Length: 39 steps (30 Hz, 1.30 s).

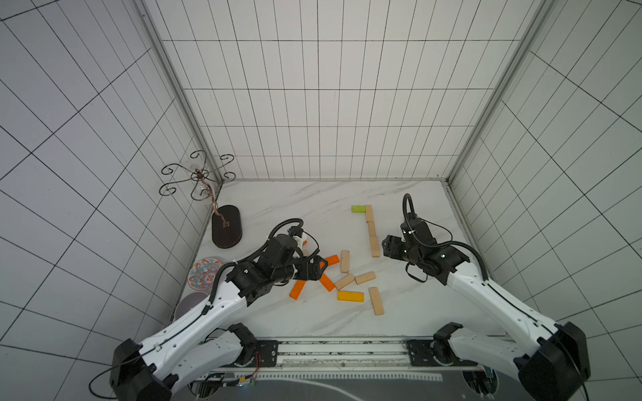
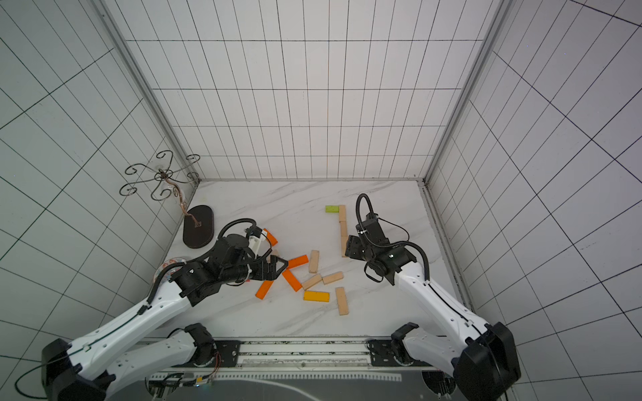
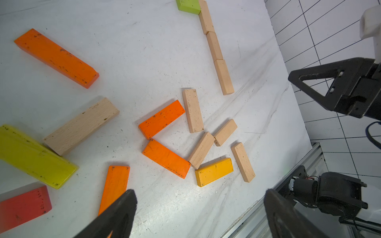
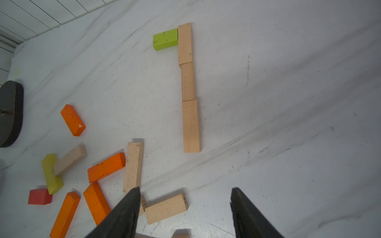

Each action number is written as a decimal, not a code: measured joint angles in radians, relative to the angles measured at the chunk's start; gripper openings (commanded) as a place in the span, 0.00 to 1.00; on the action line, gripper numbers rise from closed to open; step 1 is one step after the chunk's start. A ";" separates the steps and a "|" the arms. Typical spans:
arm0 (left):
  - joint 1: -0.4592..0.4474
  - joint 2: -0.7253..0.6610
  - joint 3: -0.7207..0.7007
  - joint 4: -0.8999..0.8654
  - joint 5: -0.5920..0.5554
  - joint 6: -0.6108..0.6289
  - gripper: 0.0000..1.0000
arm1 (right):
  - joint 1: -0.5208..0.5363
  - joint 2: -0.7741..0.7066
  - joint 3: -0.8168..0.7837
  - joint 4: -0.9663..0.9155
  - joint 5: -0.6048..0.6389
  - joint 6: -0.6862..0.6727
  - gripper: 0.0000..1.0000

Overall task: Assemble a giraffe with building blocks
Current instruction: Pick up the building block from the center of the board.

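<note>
Pale wood is making up most of the building blocks (image 1: pixel 365 277) in both top views. Three pale bars (image 1: pixel 371 231) are lying end to end in a line running from the far edge toward the near one, closer to the right edge of the surface (image 1: pixel 278 208). A lime green block (image 1: pixel 358 208) is touching the side of the farthest bar. The others are lying scattered around the middle, among them a yellow block (image 1: pixel 350 296) and several orange blocks (image 1: pixel 298 289). The left claw (image 1: pixel 323 269) is hovering over the orange ones, and the right claw (image 2: pixel 349 247) is hanging beside the near end of the line. A dark oval base (image 1: pixel 226 226) is standing by the left edge, and a patterned plate (image 1: pixel 205 273) is sitting nearer the near-left corner.

In the left wrist view, the left claw's fingers (image 3: pixel 119 212) are standing wide apart with nothing between them, one tip showing over an orange block. A red block (image 3: pixel 22 206) and a yellow-green block (image 3: pixel 35 156) are lying close by, a pale bar touching the yellow-green one.

In the right wrist view, the right claw's fingers (image 4: pixel 127 210) are also standing well apart and gripping nothing. The line of three bars and the lime green block are lying ahead of them, and the scattered pieces are lying off to one side.
</note>
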 measured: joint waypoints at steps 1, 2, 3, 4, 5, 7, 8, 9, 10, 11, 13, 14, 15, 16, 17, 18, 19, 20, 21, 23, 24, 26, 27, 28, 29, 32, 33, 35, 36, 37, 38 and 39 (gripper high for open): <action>-0.008 -0.007 0.000 0.000 -0.010 -0.008 0.96 | 0.000 -0.008 0.000 -0.007 -0.009 0.006 0.69; -0.015 -0.012 0.000 0.000 -0.017 -0.016 0.96 | 0.000 -0.014 -0.001 -0.013 -0.020 0.011 0.69; -0.022 -0.016 -0.002 0.000 -0.024 -0.023 0.96 | 0.001 -0.021 -0.002 -0.019 -0.031 0.016 0.68; -0.031 -0.021 -0.004 0.000 -0.029 -0.031 0.96 | 0.002 -0.026 -0.003 -0.029 -0.044 0.022 0.68; -0.038 -0.023 -0.006 0.000 -0.035 -0.038 0.96 | 0.008 -0.032 -0.004 -0.036 -0.053 0.029 0.68; -0.051 -0.025 -0.013 -0.001 -0.044 -0.050 0.96 | 0.018 -0.045 -0.018 -0.038 -0.064 0.045 0.67; -0.060 -0.026 -0.016 -0.001 -0.049 -0.056 0.96 | 0.030 -0.053 -0.031 -0.039 -0.070 0.055 0.67; -0.067 -0.026 -0.019 -0.004 -0.053 -0.061 0.96 | 0.040 -0.059 -0.043 -0.040 -0.073 0.064 0.67; -0.074 -0.026 -0.021 -0.006 -0.056 -0.067 0.96 | 0.054 -0.063 -0.057 -0.042 -0.077 0.074 0.67; -0.081 -0.026 -0.024 -0.009 -0.061 -0.072 0.96 | 0.071 -0.065 -0.072 -0.045 -0.082 0.085 0.67; -0.094 -0.026 -0.025 -0.014 -0.070 -0.084 0.96 | 0.105 -0.065 -0.095 -0.060 -0.089 0.108 0.66; -0.100 -0.026 -0.026 -0.016 -0.075 -0.090 0.96 | 0.126 -0.065 -0.104 -0.069 -0.091 0.119 0.66; -0.106 -0.026 -0.026 -0.018 -0.079 -0.095 0.96 | 0.143 -0.065 -0.110 -0.079 -0.092 0.129 0.66; -0.115 -0.026 -0.027 -0.022 -0.084 -0.102 0.96 | 0.163 -0.064 -0.114 -0.090 -0.093 0.141 0.66; -0.125 -0.027 -0.029 -0.027 -0.090 -0.108 0.96 | 0.183 -0.062 -0.120 -0.098 -0.094 0.151 0.66; -0.134 -0.029 -0.030 -0.032 -0.095 -0.114 0.96 | 0.201 -0.060 -0.124 -0.106 -0.094 0.158 0.66; -0.142 -0.031 -0.032 -0.035 -0.100 -0.120 0.96 | 0.220 -0.055 -0.128 -0.117 -0.093 0.170 0.65; -0.151 -0.034 -0.035 -0.040 -0.105 -0.127 0.96 | 0.245 -0.050 -0.134 -0.126 -0.092 0.183 0.65; -0.158 -0.036 -0.037 -0.046 -0.109 -0.132 0.96 | 0.265 -0.045 -0.138 -0.134 -0.092 0.194 0.65; -0.173 -0.041 -0.042 -0.054 -0.120 -0.147 0.96 | 0.309 -0.028 -0.148 -0.153 -0.091 0.214 0.63; -0.182 -0.043 -0.045 -0.055 -0.126 -0.156 0.96 | 0.326 -0.019 -0.152 -0.158 -0.092 0.220 0.62; -0.202 -0.049 -0.056 -0.053 -0.138 -0.176 0.96 | 0.357 0.001 -0.157 -0.170 -0.095 0.230 0.61; -0.215 -0.050 -0.063 -0.051 -0.146 -0.186 0.96 | 0.370 0.010 -0.157 -0.174 -0.095 0.234 0.61; -0.227 -0.050 -0.069 -0.050 -0.151 -0.195 0.96 | 0.382 0.021 -0.158 -0.177 -0.094 0.237 0.60; -0.241 -0.048 -0.076 -0.050 -0.157 -0.203 0.96 | 0.392 0.031 -0.159 -0.180 -0.094 0.239 0.60; -0.272 -0.033 -0.085 -0.049 -0.176 -0.226 0.96 | 0.409 0.055 -0.169 -0.185 -0.093 0.240 0.59; -0.280 -0.029 -0.086 -0.049 -0.182 -0.233 0.96 | 0.410 0.062 -0.172 -0.188 -0.095 0.239 0.58; -0.300 -0.026 -0.092 -0.041 -0.197 -0.249 0.96 | 0.415 0.080 -0.175 -0.193 -0.094 0.238 0.56; -0.307 -0.026 -0.097 -0.032 -0.203 -0.256 0.96 | 0.416 0.088 -0.175 -0.194 -0.094 0.236 0.56; -0.315 -0.026 -0.103 -0.023 -0.209 -0.264 0.96 | 0.418 0.098 -0.175 -0.195 -0.092 0.234 0.56; -0.320 -0.025 -0.109 -0.012 -0.214 -0.271 0.96 | 0.420 0.107 -0.175 -0.196 -0.090 0.231 0.55; -0.326 -0.025 -0.117 -0.003 -0.221 -0.279 0.96 | 0.420 0.119 -0.176 -0.195 -0.088 0.229 0.55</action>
